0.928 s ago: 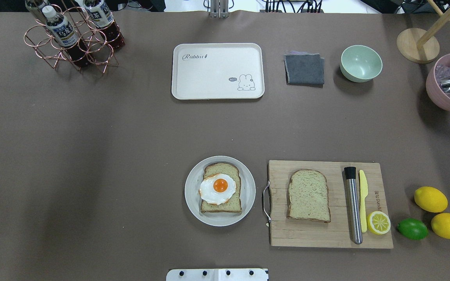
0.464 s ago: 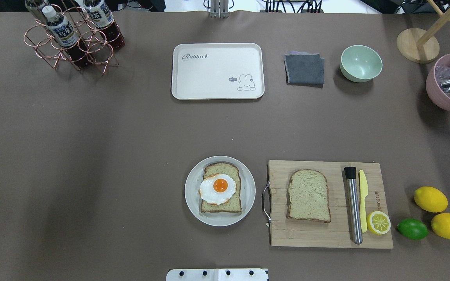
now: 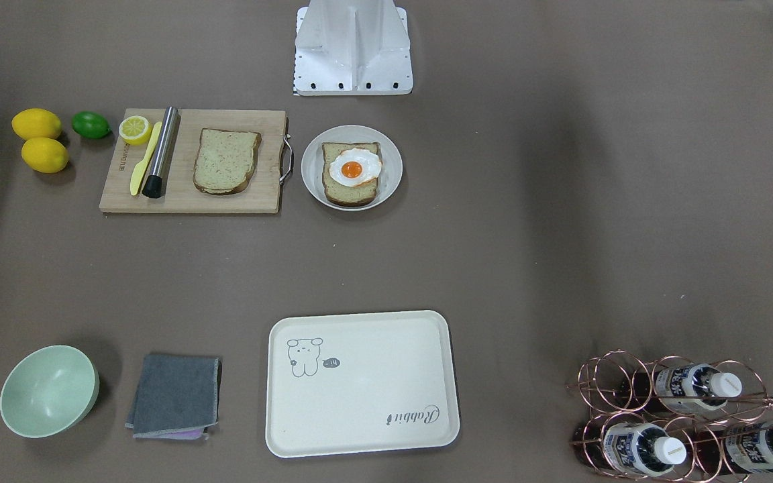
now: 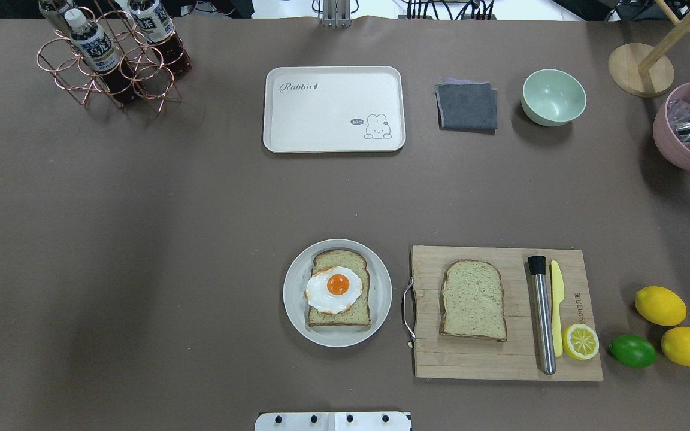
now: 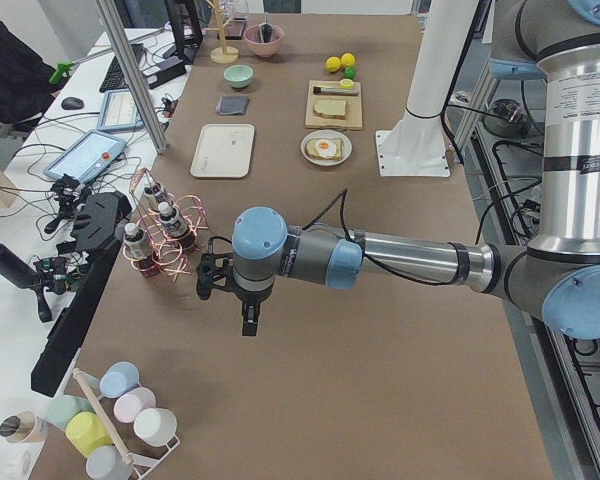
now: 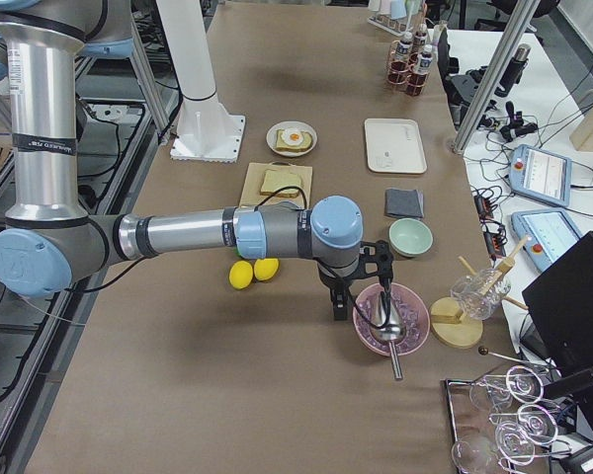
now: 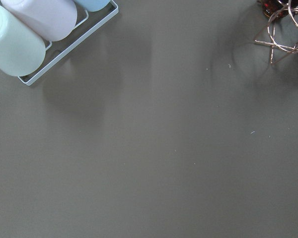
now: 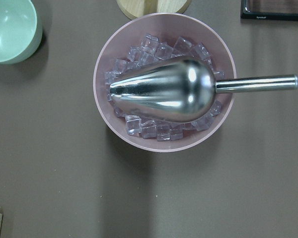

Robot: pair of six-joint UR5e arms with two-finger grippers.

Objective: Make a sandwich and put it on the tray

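Watching the table through the last second, I see nothing on it move, and neither arm has come into the overhead view. The sandwich is no nearer done, and I'd judge the job barely begun.

The left claw [image 5: 248,305] hangs over bare tabletop toward the robot's left end, near the bottle rack [image 4: 57,55]. The right claw [image 6: 338,301] hangs just beside the pink bowl [image 8: 159,147] at the right end. Only the side views catch them, so I cannot tell how wide either stands, but neither has hold of anything.

The count:
- **Toast:** two slices. The lower slice [image 4: 352,312] lies on the grey plate [image 4: 381,287], close to the robot's edge at mid-table. The second slice [image 4: 472,299] lies bare on the cutting board [image 4: 501,360], just beside the plate on the robot's right.
- **Egg:** one egg [image 4: 333,290], resting on the lower slice.
- **Tray:** one tray [image 4: 333,96], holding nothing, near the far edge and well apart from the plate.
- **On the board:** one steel rod [image 4: 542,317], one yellow knife [image 4: 556,311] and one lemon half [image 4: 581,341].
- **Off the board's right end:** a lemon [image 4: 660,305], a second lemon [image 4: 689,346] and one lime [image 4: 632,351].
- **Along the far edge:** one grey cloth [image 4: 467,106] and one green bowl [image 4: 553,97].
- **In the pink bowl:** ice and one scoop [image 8: 164,89].
- **In the rack:** three bottles.
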